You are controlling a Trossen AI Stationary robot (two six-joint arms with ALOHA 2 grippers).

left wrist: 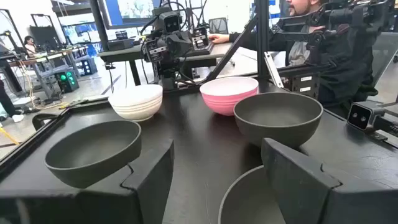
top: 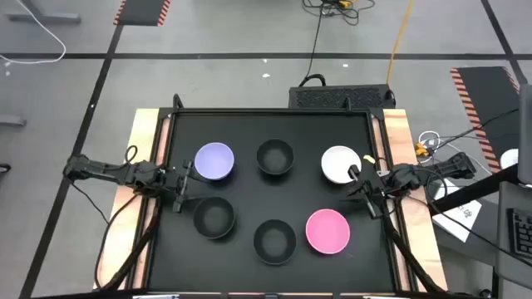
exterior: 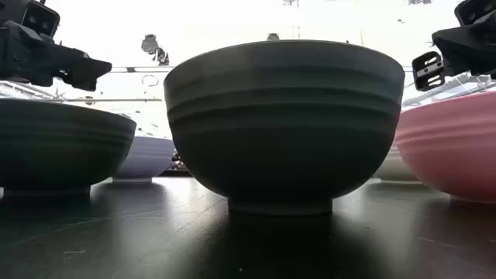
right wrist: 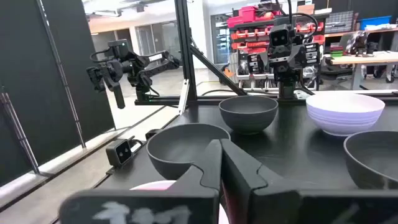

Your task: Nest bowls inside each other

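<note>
Two arms low | left gripper (top: 179, 190) open | right gripper (top: 366, 195) closed

Black table top (top: 249, 133) sits framed by pale wooden edges (top: 148, 133) — a dark box (top: 341, 97) just behind its far rim. A yellow cable (top: 401, 41) runs down the grey floor, striped hazard mats (top: 143, 11) at the left and right, papers (top: 460, 212) lying off right — a seated person (left wrist: 336, 43) beyond the table.

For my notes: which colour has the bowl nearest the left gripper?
Lavender-purple bowl, clearest in the high view.
</note>
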